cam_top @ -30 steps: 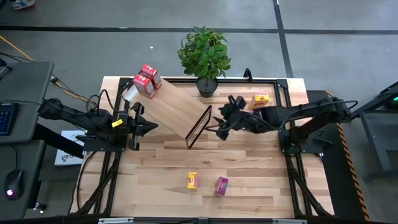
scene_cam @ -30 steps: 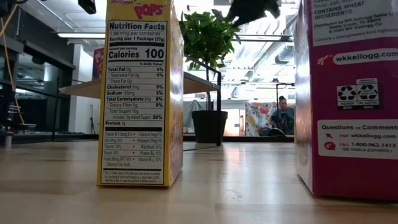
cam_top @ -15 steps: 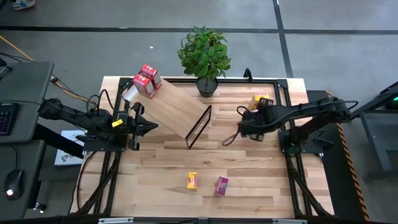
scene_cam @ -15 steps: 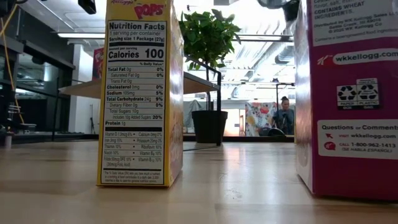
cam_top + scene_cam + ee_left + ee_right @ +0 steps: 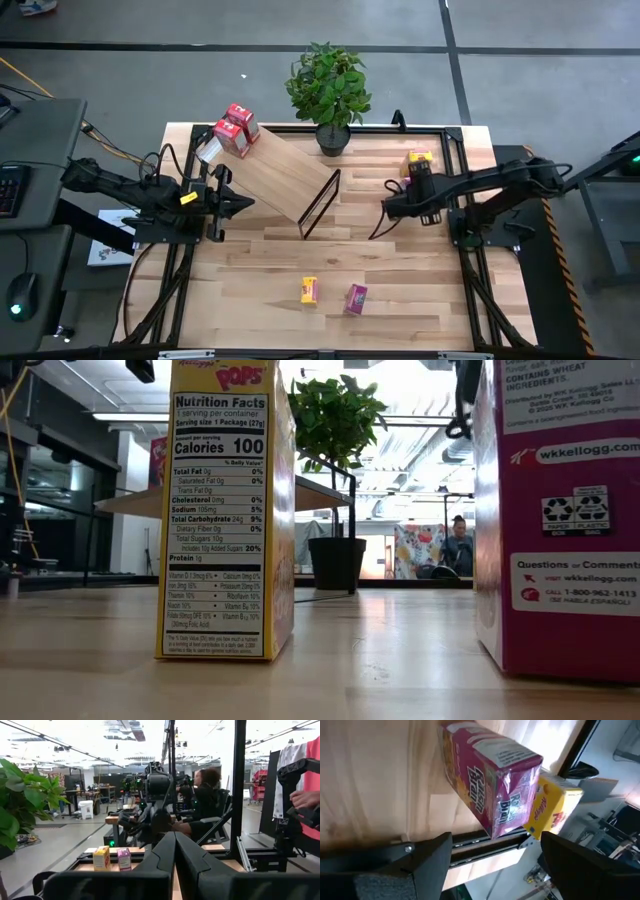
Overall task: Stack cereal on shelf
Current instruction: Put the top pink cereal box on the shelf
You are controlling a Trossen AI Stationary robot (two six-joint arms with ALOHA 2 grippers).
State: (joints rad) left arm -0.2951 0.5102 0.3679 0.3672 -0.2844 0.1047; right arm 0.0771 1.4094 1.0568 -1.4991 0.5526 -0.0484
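Looking straight down from the high view, I see my right claw (image 5: 421, 172) hanging over the far right corner of the tabletop (image 5: 400, 265), above a yellow box (image 5: 418, 157) that peeks out beside it; my left claw (image 5: 240, 203) waits at the near left edge of the shelf (image 5: 285, 180), fingers pressed together on nothing. Two red boxes (image 5: 235, 130) already sit on the shelf's far corner, and a second yellow box (image 5: 309, 290) and a pink box (image 5: 356, 298) stand near each other toward the tabletop's front. From the low view, that front yellow box (image 5: 228, 510) stands upright, long axis vertical, its nutrition panel facing the camera, with the pink box (image 5: 560, 510) upright well to its side. From my left wrist view, my own two fingers (image 5: 165, 865) meet in a closed line, and the front pair of boxes shows far off. From my right wrist view, my fingers (image 5: 430, 852) stand wide apart and empty, straddling another pink box (image 5: 492, 780) that lies just ahead with the yellow box (image 5: 552, 810) touching its far side, both hard by the black rail (image 5: 485, 847); the pink box's long axis runs between my fingers. I judge these boxes light, stiff but crushable cardboard with slick printed faces, so I would pinch across the narrow sides near the middle, gently.
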